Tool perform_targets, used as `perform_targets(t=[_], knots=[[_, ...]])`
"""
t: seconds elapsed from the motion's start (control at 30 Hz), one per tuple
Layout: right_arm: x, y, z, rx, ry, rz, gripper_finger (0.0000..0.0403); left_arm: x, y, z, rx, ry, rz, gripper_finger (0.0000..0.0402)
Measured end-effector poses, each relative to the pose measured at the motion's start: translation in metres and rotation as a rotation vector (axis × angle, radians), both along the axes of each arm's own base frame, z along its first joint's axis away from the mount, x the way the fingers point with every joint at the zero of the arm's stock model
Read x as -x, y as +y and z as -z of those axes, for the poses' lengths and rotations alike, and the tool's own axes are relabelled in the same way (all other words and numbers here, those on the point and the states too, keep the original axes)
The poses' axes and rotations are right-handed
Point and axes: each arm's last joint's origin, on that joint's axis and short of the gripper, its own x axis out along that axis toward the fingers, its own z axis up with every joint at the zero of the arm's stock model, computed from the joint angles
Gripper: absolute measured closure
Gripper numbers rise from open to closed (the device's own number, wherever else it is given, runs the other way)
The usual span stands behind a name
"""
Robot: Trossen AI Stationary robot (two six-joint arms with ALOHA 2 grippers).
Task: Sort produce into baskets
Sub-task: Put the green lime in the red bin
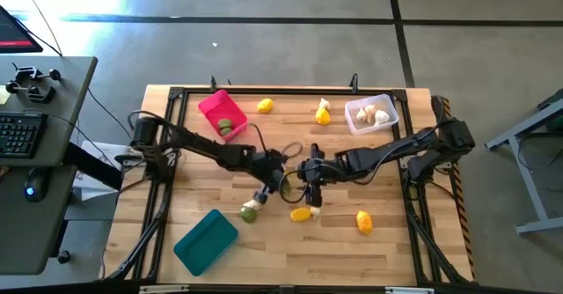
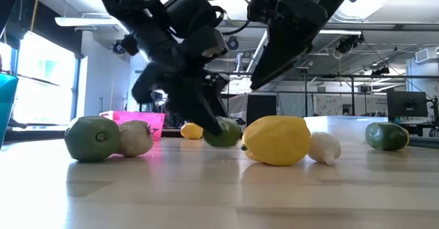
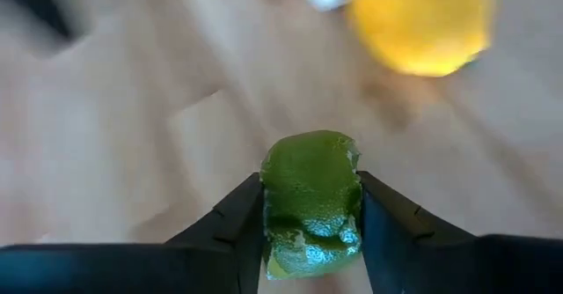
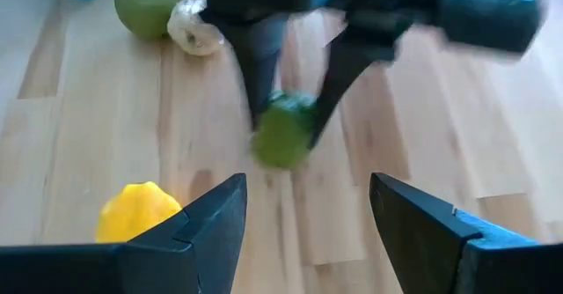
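Fingers (image 3: 237, 232) of my left gripper (image 3: 310, 241) press both sides of a green lime (image 3: 310, 197) near mid-table. My right gripper (image 4: 308, 215) hangs just beside it, spread wide and empty.

Lime (image 3: 310, 202) between left pincer (image 3: 311, 219) fingers, lemon (image 1: 301, 214) seemingly just beside.

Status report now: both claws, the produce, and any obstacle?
Left claw shut on green lime. Right claw open, empty, close by. Lemon and garlic bulb lie nearby.
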Motion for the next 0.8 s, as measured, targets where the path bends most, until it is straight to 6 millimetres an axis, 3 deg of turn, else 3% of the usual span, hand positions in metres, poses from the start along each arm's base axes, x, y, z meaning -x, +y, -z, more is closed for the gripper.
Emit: perform_targets(t=[0.23,0.5,0.67,0.8], knots=[[0.006,-0.029,-0.019,0.064,-0.038,0.012,0.0171,0.023,0.047,-0.049,-0.030,-0.020,-0.245,0.0282],[0.008,-0.068,-0.022,0.102,-0.029,0.022,0.0171,0.076,0.110,-0.098,-0.032,-0.010,-0.704,0.0283],[0.009,-0.086,-0.022,0.089,-0.027,0.012,0.0171,0.111,0.138,-0.107,-0.039,0.057,-0.965,0.0283],[0.011,-0.099,-0.022,0.114,-0.021,0.023,0.0171,0.138,0.153,-0.098,0.011,0.067,-1.094,0.0283]])
